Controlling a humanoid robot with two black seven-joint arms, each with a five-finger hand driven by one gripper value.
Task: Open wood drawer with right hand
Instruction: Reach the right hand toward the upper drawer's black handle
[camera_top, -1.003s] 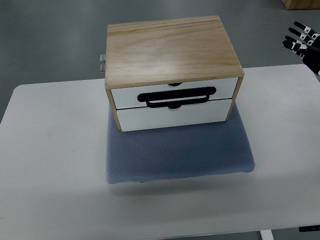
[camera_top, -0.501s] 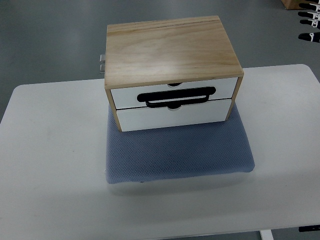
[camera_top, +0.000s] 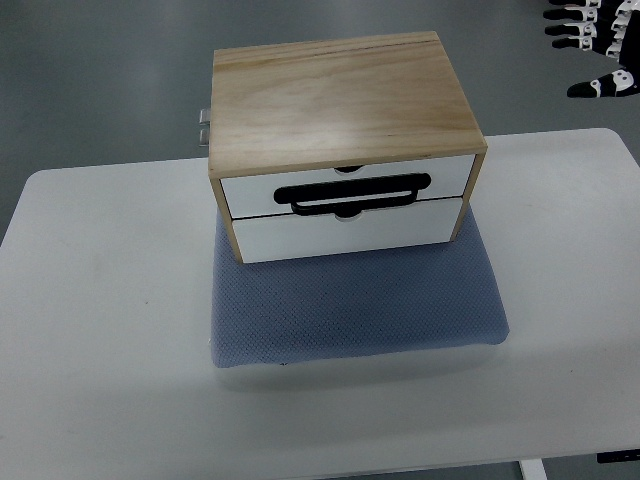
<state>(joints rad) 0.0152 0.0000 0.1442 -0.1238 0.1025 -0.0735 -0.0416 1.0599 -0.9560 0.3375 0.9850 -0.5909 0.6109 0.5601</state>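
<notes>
Two drawer fronts of the wood drawer box (camera_top: 345, 140) sit flush and closed, well below and to the left of the right hand (camera_top: 592, 50), which hovers at the top right corner with fingers (camera_top: 570, 30) spread, holding nothing. Likely risk: hooking the black handle (camera_top: 358, 193) off-centre and pulling could drag the whole box across the blue mat (camera_top: 355, 300), since nothing braces it. White table (camera_top: 100, 330) is otherwise bare over grey floor (camera_top: 100, 80); left hand not seen.

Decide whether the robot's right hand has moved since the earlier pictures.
Yes. The right hand, fingers spread, has shifted leftward toward the wooden drawer box, which stayed put.
</notes>
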